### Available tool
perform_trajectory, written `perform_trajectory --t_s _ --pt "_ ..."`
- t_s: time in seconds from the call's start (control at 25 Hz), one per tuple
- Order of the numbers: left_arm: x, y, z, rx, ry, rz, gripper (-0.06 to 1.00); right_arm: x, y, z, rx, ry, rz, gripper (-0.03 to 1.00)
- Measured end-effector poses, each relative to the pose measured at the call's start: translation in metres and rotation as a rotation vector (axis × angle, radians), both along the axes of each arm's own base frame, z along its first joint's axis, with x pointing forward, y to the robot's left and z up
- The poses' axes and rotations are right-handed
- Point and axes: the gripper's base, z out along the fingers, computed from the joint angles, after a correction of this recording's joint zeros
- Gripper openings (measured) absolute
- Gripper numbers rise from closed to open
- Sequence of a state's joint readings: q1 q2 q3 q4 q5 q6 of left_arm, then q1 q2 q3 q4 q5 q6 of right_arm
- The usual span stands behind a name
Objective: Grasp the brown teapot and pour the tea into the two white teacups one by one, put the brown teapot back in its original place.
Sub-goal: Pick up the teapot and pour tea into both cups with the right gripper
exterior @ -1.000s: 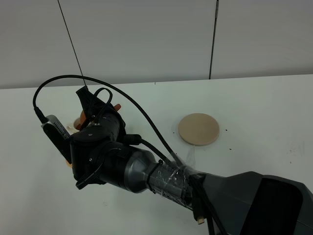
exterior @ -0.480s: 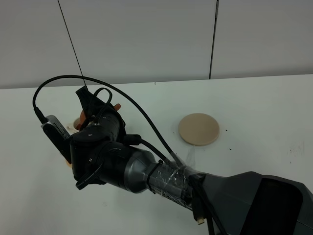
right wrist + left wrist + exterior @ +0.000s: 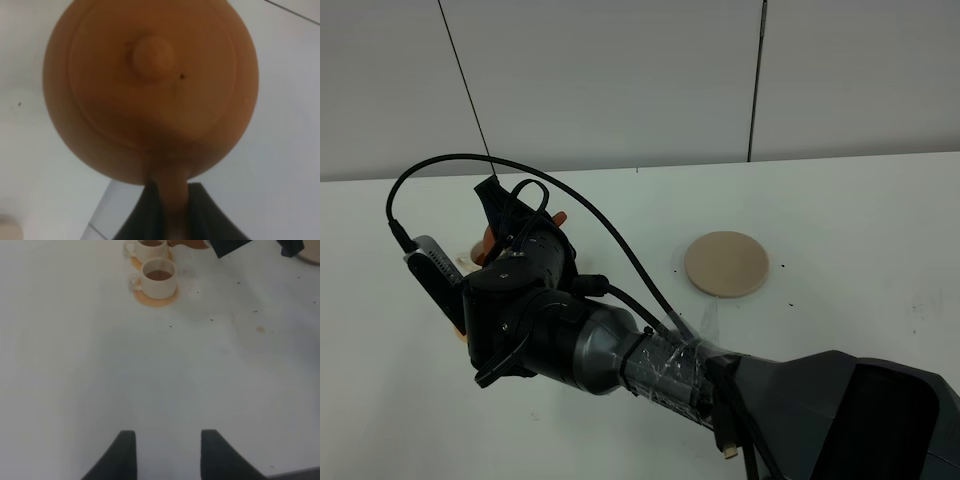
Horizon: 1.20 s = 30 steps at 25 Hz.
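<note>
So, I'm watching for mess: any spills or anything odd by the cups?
Small dark specks and a brownish spot dot the table beside the teacups, like splashed tea. Both cups stand upright on saucers.

wall (image 3: 620, 80): pale panels, dark vertical seams; table (image 3: 860, 200): white, few small dark specks; light: even

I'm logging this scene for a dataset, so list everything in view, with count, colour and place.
Teapot: one, reddish-brown clay, knobbed lid on, held by its handle above the table near the cups.
Teacups: two, off-white; the nearer one holds brown tea, a thin stream running into it.
Saucers: two, orange, one under each cup.
Coaster: one, beige disc, bare, right of centre on the table.
Table: one, white, with small dark specks.
Right gripper: black, shut on the teapot handle.
Left gripper: black fingers apart, holding nothing, over bare table.
</note>
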State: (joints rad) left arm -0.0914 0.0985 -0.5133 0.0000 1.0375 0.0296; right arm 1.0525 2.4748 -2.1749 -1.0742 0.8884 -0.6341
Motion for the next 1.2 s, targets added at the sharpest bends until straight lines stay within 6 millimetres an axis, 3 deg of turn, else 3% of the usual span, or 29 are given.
perform_trajectory --t_s 1.2 --pt "0.0 0.0 0.0 0.0 0.0 0.0 0.37 0.0 0.0 -0.0001 0.0 0.001 0.0 0.09"
